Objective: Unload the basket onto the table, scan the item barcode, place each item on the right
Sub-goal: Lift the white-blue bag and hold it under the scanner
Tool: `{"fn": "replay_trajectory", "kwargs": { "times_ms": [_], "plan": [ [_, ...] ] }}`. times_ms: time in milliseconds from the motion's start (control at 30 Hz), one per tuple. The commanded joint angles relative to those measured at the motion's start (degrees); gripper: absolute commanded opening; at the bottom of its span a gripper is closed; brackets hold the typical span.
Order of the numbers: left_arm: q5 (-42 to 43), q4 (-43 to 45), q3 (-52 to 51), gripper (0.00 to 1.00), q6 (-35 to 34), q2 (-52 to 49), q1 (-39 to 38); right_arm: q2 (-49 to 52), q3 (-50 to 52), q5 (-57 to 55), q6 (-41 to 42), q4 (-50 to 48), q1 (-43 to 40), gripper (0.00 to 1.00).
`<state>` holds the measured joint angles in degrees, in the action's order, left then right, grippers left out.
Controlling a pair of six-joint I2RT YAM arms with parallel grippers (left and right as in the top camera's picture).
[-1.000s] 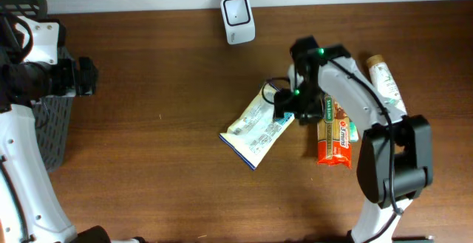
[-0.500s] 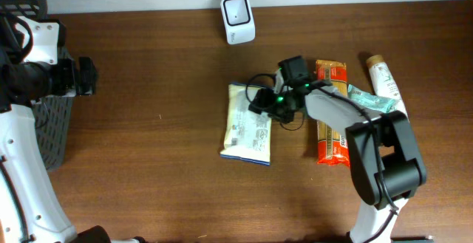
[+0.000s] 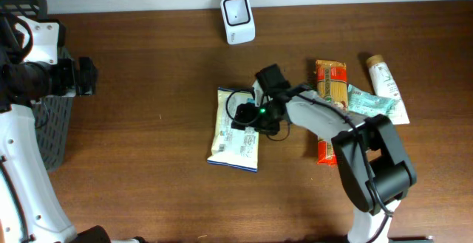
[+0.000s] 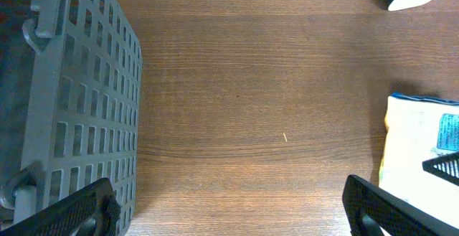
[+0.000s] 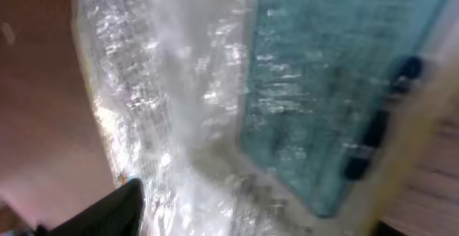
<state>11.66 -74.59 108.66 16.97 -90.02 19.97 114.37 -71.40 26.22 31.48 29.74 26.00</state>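
The item is a pale yellow and white packet (image 3: 230, 141) with a blue bottom edge, lying lengthwise near the table's middle. My right gripper (image 3: 247, 116) sits over its upper right part and is closing on it. In the right wrist view the crinkled, shiny packet (image 5: 186, 85) with a teal panel fills the blurred frame between the fingers (image 5: 118, 207). The white scanner (image 3: 238, 9) stands at the back edge, apart from the packet. My left gripper (image 3: 87, 76) hangs open at the far left; in its wrist view the gripper (image 4: 233, 218) holds nothing, and the packet's edge (image 4: 423, 143) shows at the right.
A grey slatted basket (image 3: 52, 125) stands at the left edge, below the left arm. To the right of the packet lie an orange pasta pack (image 3: 330, 80), a green packet (image 3: 369, 101) and a white tube (image 3: 384, 77).
The right gripper has swung the packet leftwards and turned it from slanted to nearly upright in the overhead view. The left arm has stayed still.
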Motion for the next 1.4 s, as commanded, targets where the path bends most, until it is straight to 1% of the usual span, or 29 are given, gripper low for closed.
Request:
{"fn": "replay_trajectory", "kwargs": {
  "times_ms": [0,33,100,133,200,300,433,500,533,600,633,700,733,800,867,933,967,1033,1100,1133,1200,1233,1300,1333,1367],
  "plan": [
    [0.6,-0.1,0.2,0.99,0.7,0.0,0.2,7.1,2.9,-7.8,8.3,-2.8,1.0,0.42],
    [0.6,-0.1,0.2,0.99,0.7,0.0,0.2,8.3,2.9,-6.6,9.6,-5.0,1.0,0.27],
    [0.6,-0.1,0.2,0.99,0.7,0.0,0.2,9.9,2.9,-2.7,9.5,-8.4,1.0,0.09],
    [0.6,-0.1,0.2,0.99,0.7,0.0,0.2,10.3,2.9,-1.2,9.2,-9.6,1.0,0.04],
    [0.6,-0.1,0.2,0.99,0.7,0.0,0.2,10.2,2.8,2.9,5.3,-11.0,1.0,0.04],
    [0.6,-0.1,0.2,0.99,0.7,0.0,0.2,7.2,1.7,14.8,-2.8,-11.1,-1.2,0.04],
    [0.6,-0.1,0.2,0.99,0.7,0.0,0.2,-6.3,1.6,18.4,-4.3,-10.3,-6.8,0.04],
    [0.6,-0.1,0.2,0.99,0.7,0.0,0.2,-15.2,1.6,19.1,-4.2,-9.7,-9.6,0.04],
    [0.6,-0.1,0.2,0.99,0.7,0.0,0.2,-19.6,1.6,19.1,-4.0,-9.6,-10.2,0.04],
    [0.6,-0.1,0.2,0.99,0.7,0.0,0.2,-25.2,1.6,18.4,-4.0,-9.6,-10.3,0.04],
    [0.6,-0.1,0.2,0.99,0.7,0.0,0.2,-30.0,1.6,17.9,-4.0,-9.6,-10.3,0.04],
    [0.6,-0.1,0.2,0.99,0.7,0.0,0.2,-33.9,1.6,15.4,-3.6,-9.6,-10.3,0.04],
    [0.6,-0.1,0.2,0.99,0.7,0.0,0.2,-36.0,1.6,10.0,-3.6,-9.3,-9.8,0.04],
    [0.6,-0.1,0.2,0.99,0.7,0.0,0.2,-37.1,1.6,-0.6,-4.7,-9.4,-7.8,0.04],
    [0.6,-0.1,0.3,0.99,0.7,0.0,0.2,-36.5,1.6,-12.7,-9.3,-11.0,-4.0,0.04],
    [0.6,-0.1,0.2,0.99,0.7,0.0,0.2,-34.1,1.6,-28.5,-17.8,-16.1,1.9,0.04],
    [0.6,-0.1,0.2,0.99,0.7,0.0,0.2,-32.9,1.6,-33.5,-21.7,-18.5,3.6,0.04],
    [0.6,-0.1,0.2,0.99,0.7,0.0,0.2,-27.8,1.6,-45.9,-38.2,-29.8,7.2,0.04],
    [0.6,-0.2,0.2,0.99,0.7,0.0,0.2,-23.5,1.6,-48.6,-49.1,-38.9,8.2,0.04],
    [0.6,-0.3,0.2,0.99,0.7,0.0,0.2,-19.7,1.6,-49.8,-55.3,-47.2,8.2,0.04],
    [0.6,-1.0,0.2,0.99,0.7,0.0,0.2,-14.2,1.6,-50.9,-63.6,-59.8,7.7,0.04],
    [0.6,-1.3,0.2,0.99,0.7,0.0,0.2,-10.7,1.6,-50.9,-68.4,-68.5,7.4,0.04],
    [0.6,-1.2,0.2,0.99,0.7,0.0,0.2,-3.9,0.8,-50.6,-74.5,-84.4,6.7,0.04],
    [0.6,-1.2,0.2,0.99,0.7,0.0,0.2,-1.1,-0.2,-49.8,-76.7,-88.2,6.4,0.04],
    [0.6,-1.2,0.2,0.99,0.7,0.0,0.2,1.5,-1.9,-49.0,-78.9,-90.0,6.2,0.04]
  ]
}}
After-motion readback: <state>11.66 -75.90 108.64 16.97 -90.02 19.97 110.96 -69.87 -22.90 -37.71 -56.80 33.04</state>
